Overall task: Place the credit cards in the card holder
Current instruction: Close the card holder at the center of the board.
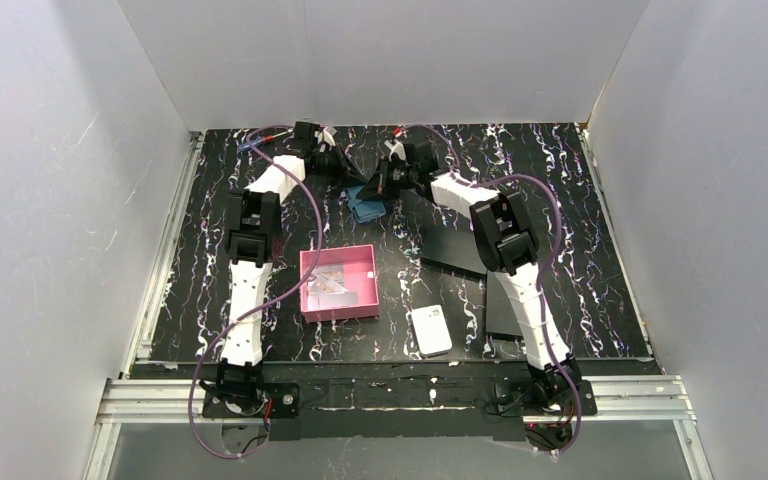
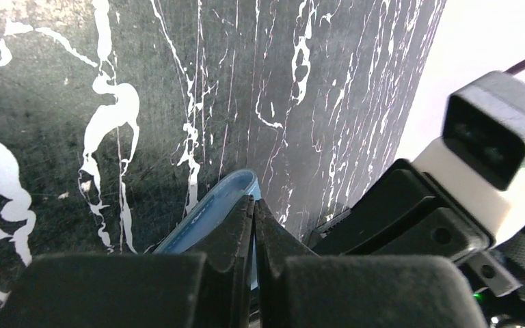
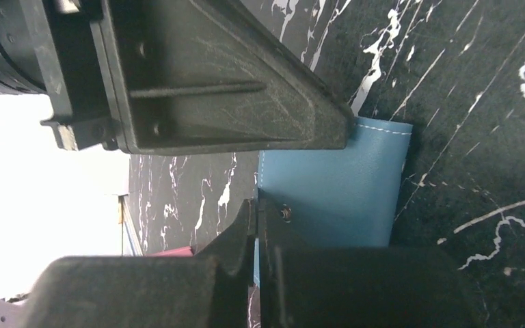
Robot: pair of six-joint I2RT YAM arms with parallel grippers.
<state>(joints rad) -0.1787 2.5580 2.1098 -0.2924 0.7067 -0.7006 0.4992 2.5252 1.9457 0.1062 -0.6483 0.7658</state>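
Both left gripper (image 2: 253, 202) and right gripper (image 3: 256, 205) clamped tight on card holder (image 3: 335, 184), largely hidden.

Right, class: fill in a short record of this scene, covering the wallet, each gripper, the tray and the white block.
wallet: blue, far centre, between both grippers
left gripper: shut on wallet edge
right gripper: shut on wallet edge
tray: pink, nearer than wallet, contents unclear
white block: near edge, right of tray

left end effector (image 2: 254, 203), right end effector (image 3: 256, 203), closed
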